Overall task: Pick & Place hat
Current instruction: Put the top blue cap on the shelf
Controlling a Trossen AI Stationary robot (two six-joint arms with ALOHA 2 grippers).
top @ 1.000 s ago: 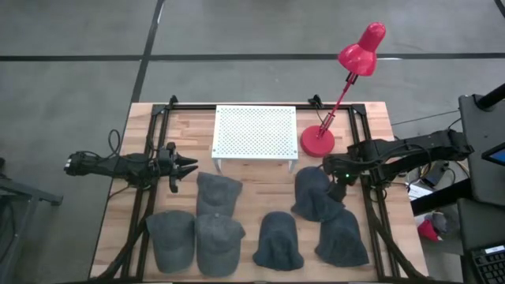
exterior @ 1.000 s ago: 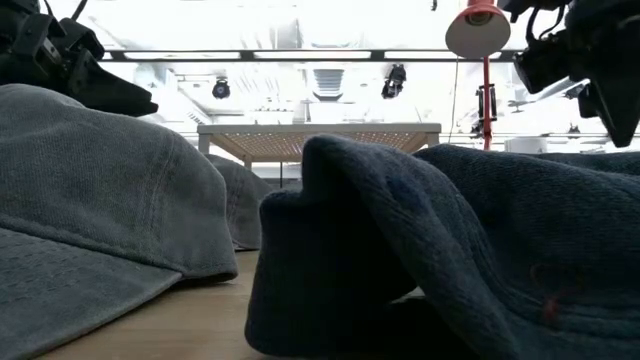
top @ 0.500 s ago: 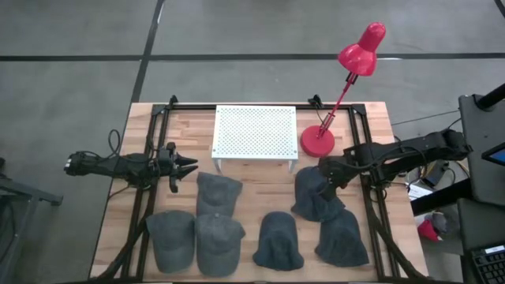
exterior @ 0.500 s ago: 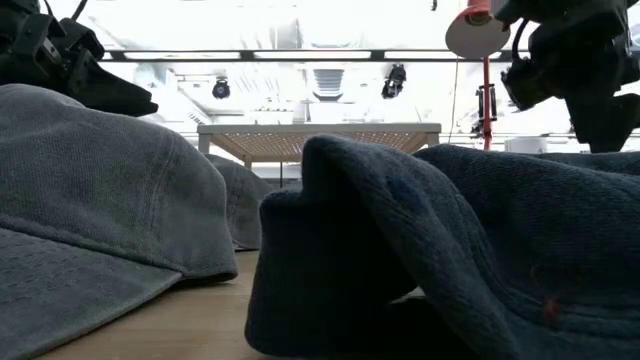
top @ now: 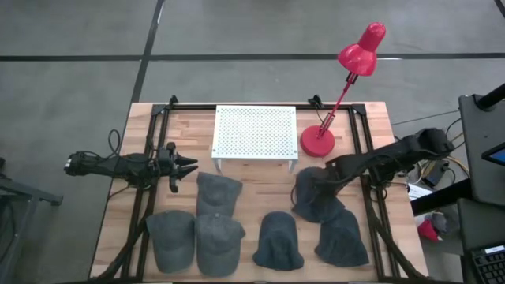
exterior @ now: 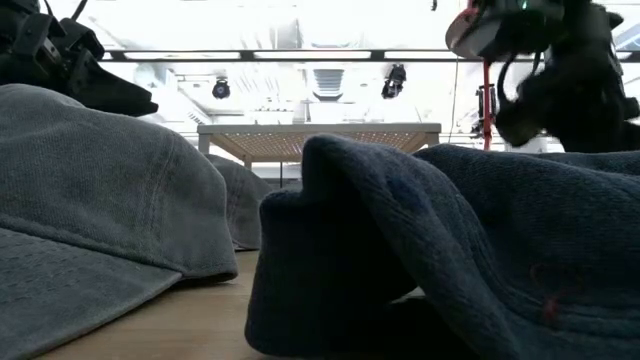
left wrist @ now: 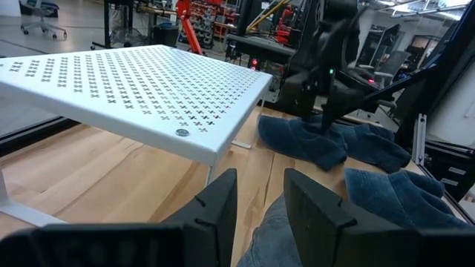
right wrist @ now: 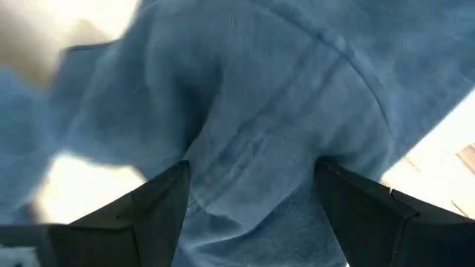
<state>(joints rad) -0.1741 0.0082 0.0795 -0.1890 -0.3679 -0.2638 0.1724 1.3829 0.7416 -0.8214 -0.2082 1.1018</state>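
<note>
Several grey and dark blue hats lie on the near half of the wooden table. My right gripper (top: pixel 322 180) (exterior: pixel 520 130) is open and low over the far right part of a dark blue hat (top: pixel 314 196) (left wrist: pixel 312 141); that hat rests partly on another blue hat (top: pixel 342 238). In the right wrist view its cloth (right wrist: pixel 252 141) fills the picture between the two fingers. My left gripper (top: pixel 189 166) (left wrist: pixel 260 211) waits open beside the table's left rail, above a grey hat (top: pixel 217 193). My right gripper comes at the dark blue hat from above, slanting from the table's right. Its open fingers (right wrist: pixel 159 204) stand on either side of a raised fold in the crown (right wrist: pixel 245 185). The cloth reaches in between them; the hat lies on the table.
A white perforated rack (top: pixel 255 132) stands at the far middle of the table, and a red desk lamp (top: pixel 318 142) stands just right of it, close behind my right gripper. Black rails (top: pixel 150 158) run along both table sides. Bare wood lies between the rack and the hats.
My right gripper has moved toward the table's left and down onto the dark blue hat, tipping its fingers downward. The hats have kept their places.
</note>
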